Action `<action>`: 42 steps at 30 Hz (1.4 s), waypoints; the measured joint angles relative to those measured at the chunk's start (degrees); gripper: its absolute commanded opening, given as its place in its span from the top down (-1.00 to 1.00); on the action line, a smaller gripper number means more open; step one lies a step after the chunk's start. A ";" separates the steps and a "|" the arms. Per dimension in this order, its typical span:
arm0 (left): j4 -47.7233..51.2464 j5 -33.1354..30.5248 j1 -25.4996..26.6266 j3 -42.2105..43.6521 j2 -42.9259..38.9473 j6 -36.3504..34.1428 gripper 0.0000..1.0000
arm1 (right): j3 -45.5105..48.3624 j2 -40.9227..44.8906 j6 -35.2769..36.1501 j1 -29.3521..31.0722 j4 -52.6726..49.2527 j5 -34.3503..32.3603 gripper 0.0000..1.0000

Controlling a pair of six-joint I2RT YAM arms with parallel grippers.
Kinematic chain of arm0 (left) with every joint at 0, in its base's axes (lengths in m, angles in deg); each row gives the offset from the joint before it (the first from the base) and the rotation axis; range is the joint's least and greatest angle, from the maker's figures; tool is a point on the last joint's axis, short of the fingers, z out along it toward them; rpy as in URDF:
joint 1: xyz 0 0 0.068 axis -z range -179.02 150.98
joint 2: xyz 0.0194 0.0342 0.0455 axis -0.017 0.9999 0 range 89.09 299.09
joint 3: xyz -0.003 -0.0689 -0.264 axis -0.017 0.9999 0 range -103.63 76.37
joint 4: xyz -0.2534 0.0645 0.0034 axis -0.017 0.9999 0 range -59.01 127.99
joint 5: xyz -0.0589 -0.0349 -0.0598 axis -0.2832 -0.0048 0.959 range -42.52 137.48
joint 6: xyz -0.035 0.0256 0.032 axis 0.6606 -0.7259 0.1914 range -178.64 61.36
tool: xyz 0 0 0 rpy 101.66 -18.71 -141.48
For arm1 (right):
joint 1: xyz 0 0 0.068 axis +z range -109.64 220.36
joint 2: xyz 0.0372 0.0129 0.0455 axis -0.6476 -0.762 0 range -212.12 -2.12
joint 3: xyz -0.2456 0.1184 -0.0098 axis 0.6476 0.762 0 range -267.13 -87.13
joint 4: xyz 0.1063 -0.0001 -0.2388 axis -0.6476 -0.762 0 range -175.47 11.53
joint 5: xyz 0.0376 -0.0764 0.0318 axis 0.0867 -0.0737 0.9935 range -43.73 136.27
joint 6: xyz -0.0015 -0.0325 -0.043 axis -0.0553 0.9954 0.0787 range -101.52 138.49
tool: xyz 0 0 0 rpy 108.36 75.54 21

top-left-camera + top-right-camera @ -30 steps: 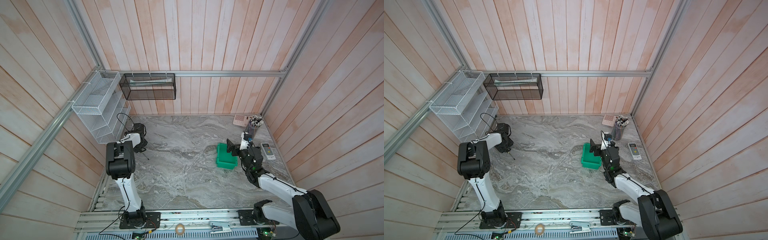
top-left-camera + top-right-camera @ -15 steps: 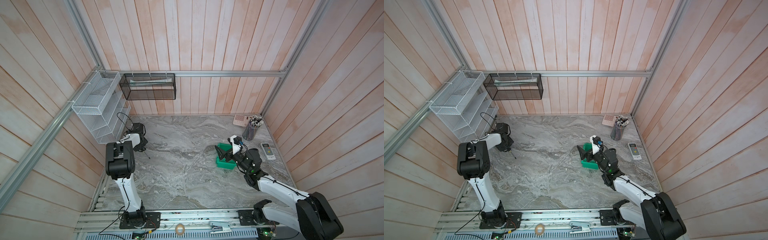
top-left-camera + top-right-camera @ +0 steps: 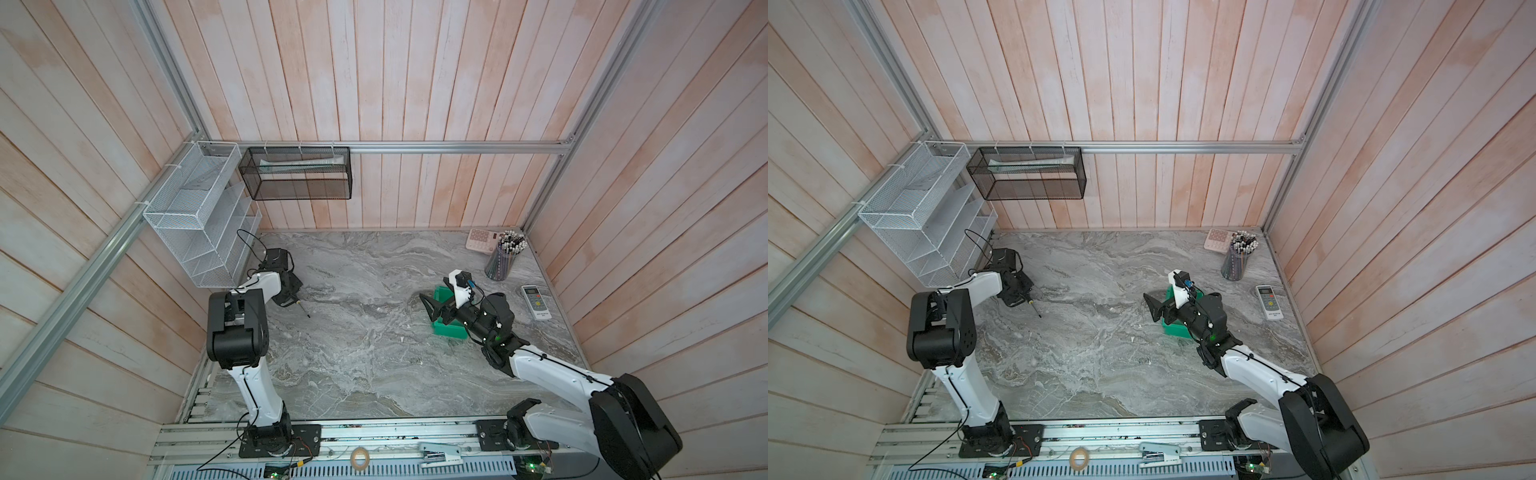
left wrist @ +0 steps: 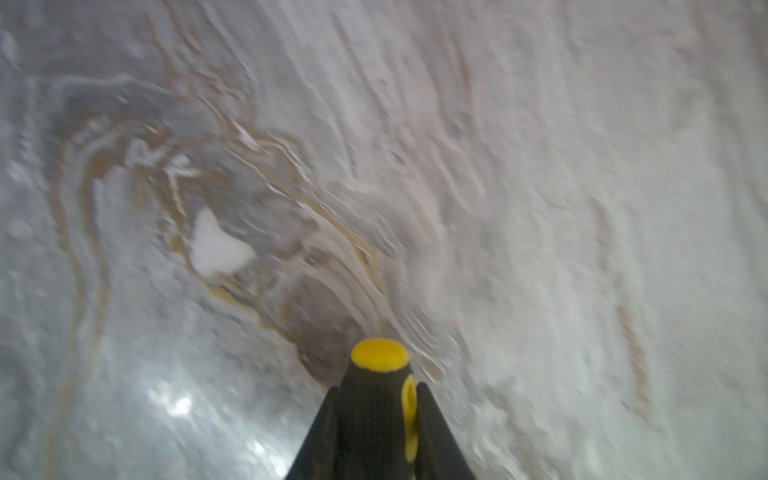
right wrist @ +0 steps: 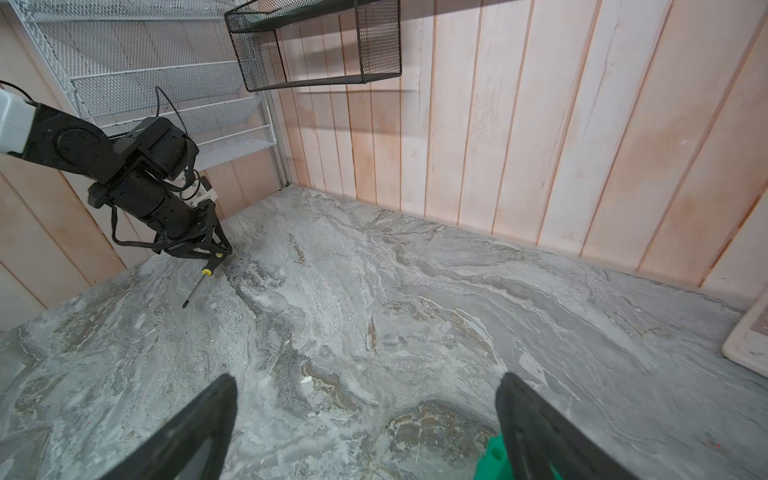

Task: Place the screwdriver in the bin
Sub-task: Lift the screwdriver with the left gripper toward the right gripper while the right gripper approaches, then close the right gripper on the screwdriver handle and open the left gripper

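Left jaws grip one screwdriver (image 4: 372, 390); one bin (image 3: 448, 329) sits on the table

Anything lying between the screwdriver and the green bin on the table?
Only bare marble tabletop, in both top views, up to the right gripper, open at the bin.

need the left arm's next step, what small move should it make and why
Probably lift the left gripper slightly: it is shut on the screwdriver, its tip low over the table, and the bin lies across beside the open right gripper.
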 measured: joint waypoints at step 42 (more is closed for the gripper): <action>-33.29 30.27 17.44 12.55 -19.47 15.61 1.00 | -39.91 -29.16 -27.26 17.68 -25.09 -4.74 -0.20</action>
